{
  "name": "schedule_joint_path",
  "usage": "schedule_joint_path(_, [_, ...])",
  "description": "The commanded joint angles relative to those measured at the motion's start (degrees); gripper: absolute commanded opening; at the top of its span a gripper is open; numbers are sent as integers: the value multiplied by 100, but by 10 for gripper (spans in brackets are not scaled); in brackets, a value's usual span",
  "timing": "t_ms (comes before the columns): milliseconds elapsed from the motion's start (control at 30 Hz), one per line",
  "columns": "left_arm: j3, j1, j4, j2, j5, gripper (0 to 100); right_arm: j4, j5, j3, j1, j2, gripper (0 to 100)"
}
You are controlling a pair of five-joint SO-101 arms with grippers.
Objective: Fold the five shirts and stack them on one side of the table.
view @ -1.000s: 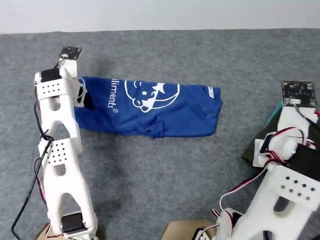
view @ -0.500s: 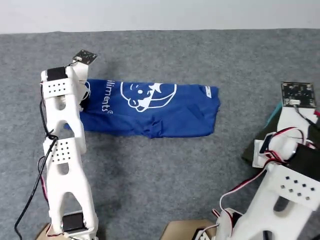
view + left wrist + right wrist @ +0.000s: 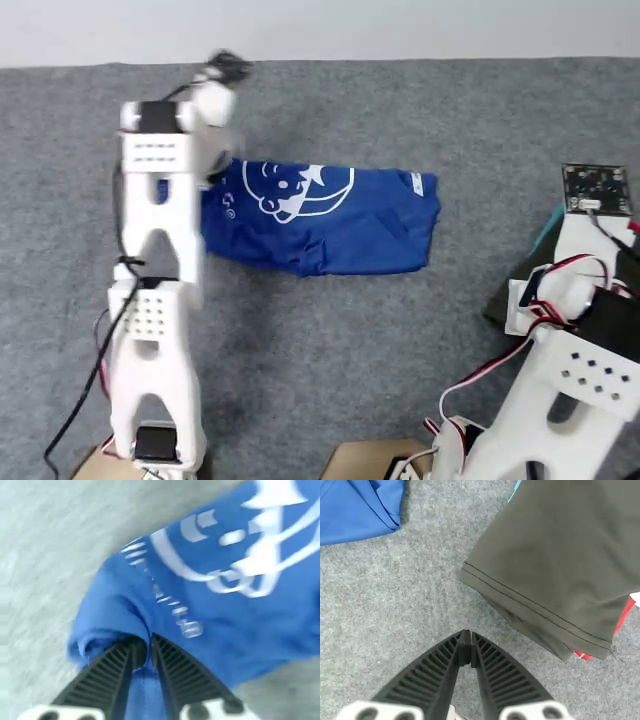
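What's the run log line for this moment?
left tool: shut on blue shirt edge | right tool: shut, empty, beside dark shirt | fold unfinished

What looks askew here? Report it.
The blue shirt lies rumpled, its end bunched in the left end effector. In the right wrist view, red fabric pokes out under the olive shirt, so that stack is uneven.

Grey felt-like table cover [image 3: 330, 350], pale wall strip [image 3: 400, 25] along the far edge — tan board [image 3: 345, 462] nearest.
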Motion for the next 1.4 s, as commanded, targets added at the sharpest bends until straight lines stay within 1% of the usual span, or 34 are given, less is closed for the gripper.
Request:
schedule_joint_path(0, [22,712,149,-475,246,5,119,53,-70,-31,-84,10])
schedule_joint_path(133, [66,1116,105,-466,352,5,119,62,-62,-31,-84,10])
schedule_joint_path(200, [66,1116,70,-466,352,5,119,62,-53,-31,-84,10])
schedule_joint_path(300, [75,923,62,-457,352,5,119,62,-53,-31,-84,10])
schedule_joint_path(500, [75,202,62,-457,281,5,101,62,-44,-40,-84,10])
schedule_joint_path(633, [75,-325,105,-457,0,5,84,62,-44,-48,-84,10])
schedule_joint_path(767, [110,-1002,123,-440,-9,5,92,62,-44,-48,-84,10])
schedule_joint_path(867, [330,-1319,132,-220,-211,6,101,62,-44,-48,-84,10])
schedule_joint_path(933, [462,-1424,141,26,-264,32,101,62,-44,-48,-84,10])
schedule_joint_path(1033, [488,-1495,141,308,-255,114,101,62,-44,-57,-84,10])
schedule_joint_path(1133, [338,-1521,114,492,-88,165,110,62,-44,-57,-84,10])
schedule_joint_path(1367, [-48,-1380,141,448,-70,190,198,62,-44,-57,-84,10])
